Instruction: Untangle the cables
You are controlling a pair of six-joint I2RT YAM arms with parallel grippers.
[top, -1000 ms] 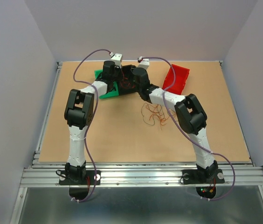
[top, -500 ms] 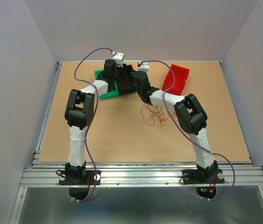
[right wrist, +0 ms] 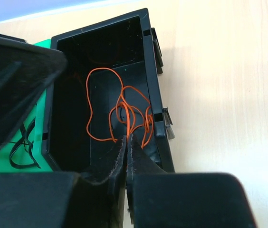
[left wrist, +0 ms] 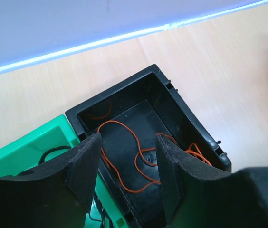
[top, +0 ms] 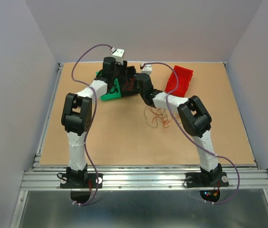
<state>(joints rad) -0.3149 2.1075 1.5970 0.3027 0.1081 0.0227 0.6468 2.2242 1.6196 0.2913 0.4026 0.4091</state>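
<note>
right claw pinches orange wire in the black bin, left claw spread above

the right claw (right wrist: 126, 138) reaches down into an open rectangular black plastic bin (right wrist: 148, 57) with its two black fingers pressed together. thin curly orange-red wires (right wrist: 124, 107) lie looped on the bin's floor. some strands run straight into the seam between the fingertips, so the claw pinches them there.

the left claw (left wrist: 127, 142) hangs above the same bin with its padded fingers (left wrist: 84, 166) spread wide and nothing between them. through the gap the orange-red wires show on the bin floor.

right against the black plastic bin stands a bright green plastic bin (left wrist: 24, 147), and a thin black wire (right wrist: 22, 147) lies curled inside it.

seen from above, both arms lean toward the far middle of the tan wooden surface (top: 124, 142), where their wrists cover most of the black plastic bin. a loose tangle (top: 157, 116) of brownish and orange-red strands lies on the bare surface beside the right arm, outside every bin. a red plastic bin (top: 180, 78) sits at an angle at the far side, to the right of both claws.
</note>
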